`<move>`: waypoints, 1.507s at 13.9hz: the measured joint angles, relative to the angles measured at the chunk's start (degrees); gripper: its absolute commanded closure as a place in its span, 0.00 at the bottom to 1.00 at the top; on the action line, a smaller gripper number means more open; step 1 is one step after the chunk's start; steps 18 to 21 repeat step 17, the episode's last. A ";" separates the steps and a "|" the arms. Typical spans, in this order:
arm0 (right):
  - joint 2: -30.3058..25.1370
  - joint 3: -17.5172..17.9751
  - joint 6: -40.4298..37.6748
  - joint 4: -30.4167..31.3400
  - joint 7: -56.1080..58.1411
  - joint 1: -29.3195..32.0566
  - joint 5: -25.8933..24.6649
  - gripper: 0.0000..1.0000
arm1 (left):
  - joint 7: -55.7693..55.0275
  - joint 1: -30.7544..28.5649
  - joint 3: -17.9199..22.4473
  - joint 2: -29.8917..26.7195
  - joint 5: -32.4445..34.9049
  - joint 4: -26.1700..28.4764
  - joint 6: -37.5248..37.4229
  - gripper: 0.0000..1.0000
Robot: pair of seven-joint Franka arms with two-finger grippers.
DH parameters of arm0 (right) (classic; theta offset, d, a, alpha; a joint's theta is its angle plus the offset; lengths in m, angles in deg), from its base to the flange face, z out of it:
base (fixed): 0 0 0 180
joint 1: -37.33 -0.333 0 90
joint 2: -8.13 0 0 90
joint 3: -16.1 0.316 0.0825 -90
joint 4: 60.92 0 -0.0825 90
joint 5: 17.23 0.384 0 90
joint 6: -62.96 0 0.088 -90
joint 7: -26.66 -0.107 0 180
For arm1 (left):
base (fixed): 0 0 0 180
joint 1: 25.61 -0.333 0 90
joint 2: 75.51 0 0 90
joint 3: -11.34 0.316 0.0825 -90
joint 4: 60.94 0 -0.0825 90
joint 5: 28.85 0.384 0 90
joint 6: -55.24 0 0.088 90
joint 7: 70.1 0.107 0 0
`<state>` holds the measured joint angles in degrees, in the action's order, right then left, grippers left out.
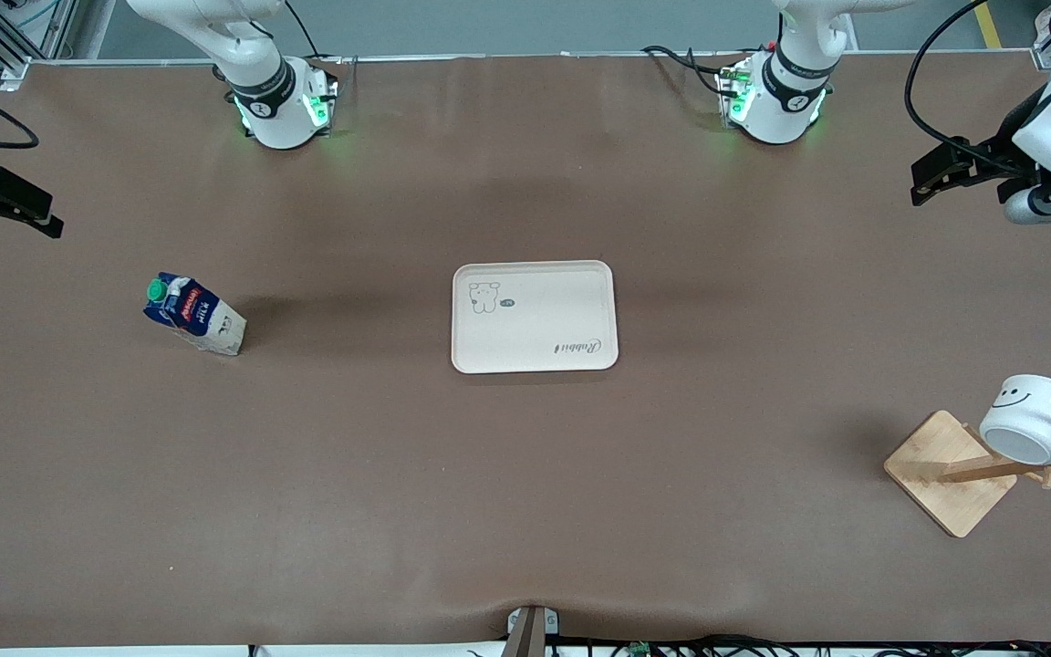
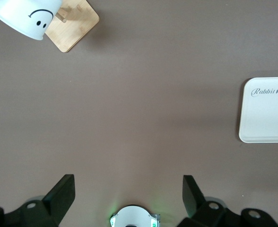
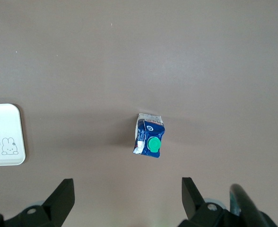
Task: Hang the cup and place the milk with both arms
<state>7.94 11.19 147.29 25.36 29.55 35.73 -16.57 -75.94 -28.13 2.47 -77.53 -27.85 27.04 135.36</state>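
Cup [image 1: 1029, 418] hangs on its wooden rack [image 1: 951, 472], milk [image 1: 194, 315] stands untouched toward the right arm's end of the table [image 1: 525, 493], so the open right end effector [image 3: 125, 201] must descend and grasp, left end effector [image 2: 128, 196] open, waiting.

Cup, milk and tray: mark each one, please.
cup [image 1: 1027, 415], front view, white side wall below the smiley face.
milk [image 1: 190, 313], front view, dark blue upper part.
tray [image 1: 535, 351], front view, bare surface near its lower rim.
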 measured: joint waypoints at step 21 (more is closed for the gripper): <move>0.36 -0.41 0.27 -1.12 -0.30 -0.77 -0.33 0.00 | 0.01 0.00 0.01 0.36 0.00 -0.43 0.00 0.00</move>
